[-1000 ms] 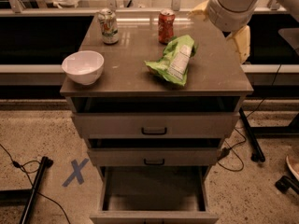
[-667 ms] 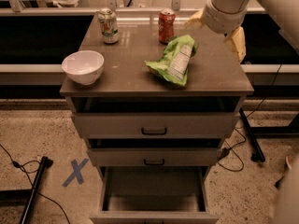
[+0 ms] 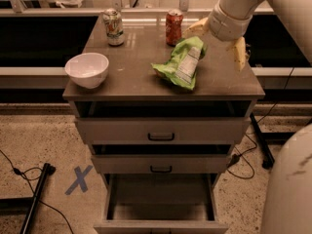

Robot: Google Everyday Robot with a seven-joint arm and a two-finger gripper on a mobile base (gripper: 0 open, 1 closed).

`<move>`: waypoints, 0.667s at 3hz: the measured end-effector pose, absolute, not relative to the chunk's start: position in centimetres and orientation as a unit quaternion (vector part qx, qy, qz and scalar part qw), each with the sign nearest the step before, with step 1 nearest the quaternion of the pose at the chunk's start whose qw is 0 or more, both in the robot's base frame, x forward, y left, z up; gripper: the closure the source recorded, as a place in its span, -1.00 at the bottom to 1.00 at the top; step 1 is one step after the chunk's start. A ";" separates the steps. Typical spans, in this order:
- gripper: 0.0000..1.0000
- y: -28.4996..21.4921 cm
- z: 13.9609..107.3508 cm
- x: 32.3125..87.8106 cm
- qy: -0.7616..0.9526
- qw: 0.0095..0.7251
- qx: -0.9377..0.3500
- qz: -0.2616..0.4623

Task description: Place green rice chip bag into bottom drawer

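The green rice chip bag (image 3: 181, 62) lies crinkled on the cabinet top (image 3: 131, 77), right of centre, with its white label panel facing up. My gripper (image 3: 217, 40) hangs from the white arm at the bag's far right end, about a hand's width above the top. Its yellowish fingers (image 3: 238, 53) are spread apart, one by the red can and one at the right edge, and hold nothing. The bottom drawer (image 3: 161, 217) is pulled out below the two black-handled drawers, and I see nothing in it.
A white bowl (image 3: 87, 69) sits at the top's left front. A green-white can (image 3: 113, 27) and a red can (image 3: 173, 27) stand at the back. Cables and a black stand leg (image 3: 36, 194) lie on the floor, and a blue X (image 3: 79, 179) marks it. A white robot part (image 3: 292, 189) fills the lower right.
My arm has moved a little left and lower, bringing the gripper closer to the bag's far end. The bag, cans and bowl have not moved.
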State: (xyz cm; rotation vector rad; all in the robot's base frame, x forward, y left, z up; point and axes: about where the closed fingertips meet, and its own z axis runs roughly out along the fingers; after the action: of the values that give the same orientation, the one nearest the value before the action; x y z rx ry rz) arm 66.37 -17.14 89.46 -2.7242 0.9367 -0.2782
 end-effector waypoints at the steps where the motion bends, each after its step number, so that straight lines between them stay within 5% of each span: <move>1: -1.00 -15.6 87.8 66.5 0.292 0.099 -0.947 -0.090; 2: -1.00 -13.8 85.1 67.3 0.251 0.058 -0.961 -0.101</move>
State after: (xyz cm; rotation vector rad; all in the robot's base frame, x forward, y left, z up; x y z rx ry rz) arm 67.26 -13.77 85.15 -2.9116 0.7611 -0.3074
